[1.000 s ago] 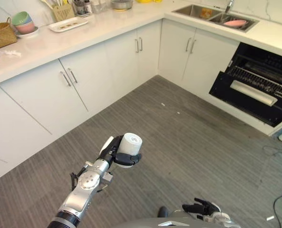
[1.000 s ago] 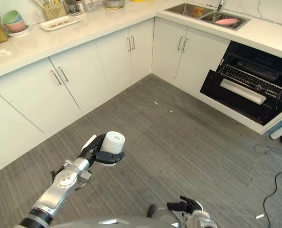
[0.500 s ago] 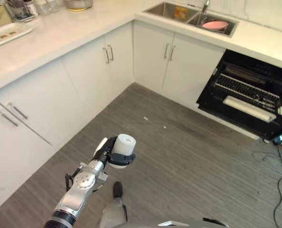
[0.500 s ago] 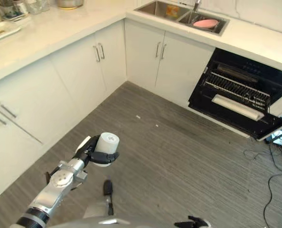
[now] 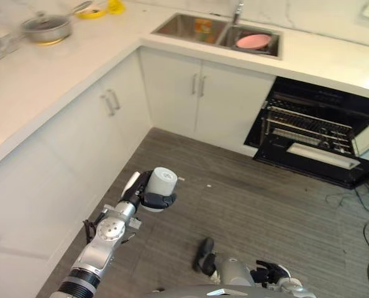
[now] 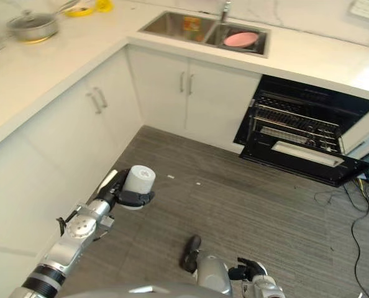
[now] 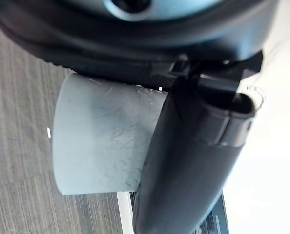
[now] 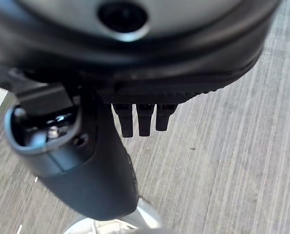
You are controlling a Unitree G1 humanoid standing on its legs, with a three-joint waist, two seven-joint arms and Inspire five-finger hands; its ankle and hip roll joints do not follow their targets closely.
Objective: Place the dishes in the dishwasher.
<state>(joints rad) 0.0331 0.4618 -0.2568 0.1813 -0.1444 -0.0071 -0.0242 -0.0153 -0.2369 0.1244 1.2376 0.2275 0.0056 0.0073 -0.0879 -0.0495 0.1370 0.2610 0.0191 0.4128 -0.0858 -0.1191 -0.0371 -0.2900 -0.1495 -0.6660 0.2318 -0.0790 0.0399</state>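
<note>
A pale grey cup point(image 5: 162, 181) is held in the left hand point(image 5: 148, 197), whose dark fingers and thumb are curled round its lower part; it is carried tilted, in the air above the grey plank floor point(image 5: 277, 223), with its round end turned up toward the head camera. In the left wrist view the cup point(image 7: 101, 141) is seen pressed against the palm, with the thumb point(image 7: 194, 161) laid across its side. The cup is held near the white cabinets point(image 5: 97, 124) that run under the long arm of the white counter point(image 5: 41, 81), and well apart from the dishwasher point(image 5: 315, 130), which is set under the other arm of the counter with its dark door dropped open and a wire rack point(image 5: 305, 127) seen inside. A double sink point(image 5: 215, 31) is set into the counter near its corner, and a pink dish point(image 5: 253, 41) is lying in the basin on the dishwasher's side. A metal pot point(image 5: 45, 28) and something yellow point(image 5: 100, 9) are standing on the counter's far edge. The right hand point(image 5: 268, 273) is hanging low by the bottom edge of the head views; in the right wrist view its fingers point(image 8: 142, 119) are seen spread open with nothing inside them, above the bare floor.
</note>
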